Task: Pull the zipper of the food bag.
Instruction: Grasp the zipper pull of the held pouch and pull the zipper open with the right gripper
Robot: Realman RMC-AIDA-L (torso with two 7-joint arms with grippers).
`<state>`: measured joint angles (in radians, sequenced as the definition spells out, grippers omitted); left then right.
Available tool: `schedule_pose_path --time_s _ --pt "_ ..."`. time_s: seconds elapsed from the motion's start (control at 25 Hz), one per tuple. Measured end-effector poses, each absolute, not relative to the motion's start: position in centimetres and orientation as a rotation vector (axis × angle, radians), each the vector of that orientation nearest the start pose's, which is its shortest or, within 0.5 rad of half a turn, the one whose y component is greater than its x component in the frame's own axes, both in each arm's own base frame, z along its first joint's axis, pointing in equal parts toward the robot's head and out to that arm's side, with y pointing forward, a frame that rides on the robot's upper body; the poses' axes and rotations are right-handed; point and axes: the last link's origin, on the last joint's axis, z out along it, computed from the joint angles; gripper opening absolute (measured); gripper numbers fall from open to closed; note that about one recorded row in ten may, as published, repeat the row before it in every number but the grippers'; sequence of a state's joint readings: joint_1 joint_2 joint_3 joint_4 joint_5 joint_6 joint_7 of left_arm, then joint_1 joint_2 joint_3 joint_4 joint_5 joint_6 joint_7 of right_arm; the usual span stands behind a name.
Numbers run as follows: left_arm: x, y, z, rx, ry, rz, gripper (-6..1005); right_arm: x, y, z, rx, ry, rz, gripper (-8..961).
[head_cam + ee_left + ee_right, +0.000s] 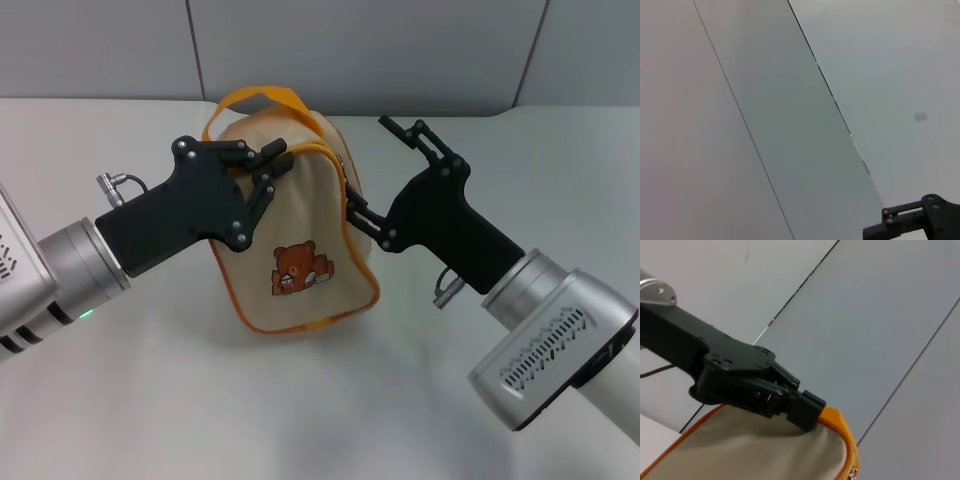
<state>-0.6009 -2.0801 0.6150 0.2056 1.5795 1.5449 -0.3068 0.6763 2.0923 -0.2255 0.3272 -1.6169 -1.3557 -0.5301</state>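
The beige food bag with a brown bear patch stands upright mid-table, its orange loop handle on top. The orange zipper tape runs over its top right edge. My left gripper is shut on the bag's top left edge; the right wrist view shows it pinching the orange piping of the bag. A small silver pull tab shows there by the zipper. My right gripper is open at the bag's right side, lower finger touching the bag near the zipper, upper finger raised clear.
The white table runs back to a grey panelled wall. The left wrist view shows only wall panels and a black finger of the other gripper.
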Motion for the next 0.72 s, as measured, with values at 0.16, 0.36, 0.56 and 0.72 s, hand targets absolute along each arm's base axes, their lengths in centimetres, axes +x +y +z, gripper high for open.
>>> schedule_pose_path --time_s 0.16,0.36,0.56,0.72 --pt "-23.53 33.37 -2.87 -2.252 0.249 -0.914 61 20.68 32.07 -9.87 -1.985 -0.379 0.628 811" --pt "-23.53 33.37 -2.88 -2.253 0.249 -0.914 59 20.60 31.95 -10.04 -1.996 -0.388 0.630 501" --pt "-23.53 33.37 -2.88 -2.253 0.249 -0.914 58 20.36 31.56 -10.38 -2.019 -0.428 0.640 356" --pt "-23.53 33.36 -2.88 -2.253 0.250 -0.914 58 20.34 31.55 -10.40 -2.018 -0.435 0.637 271"
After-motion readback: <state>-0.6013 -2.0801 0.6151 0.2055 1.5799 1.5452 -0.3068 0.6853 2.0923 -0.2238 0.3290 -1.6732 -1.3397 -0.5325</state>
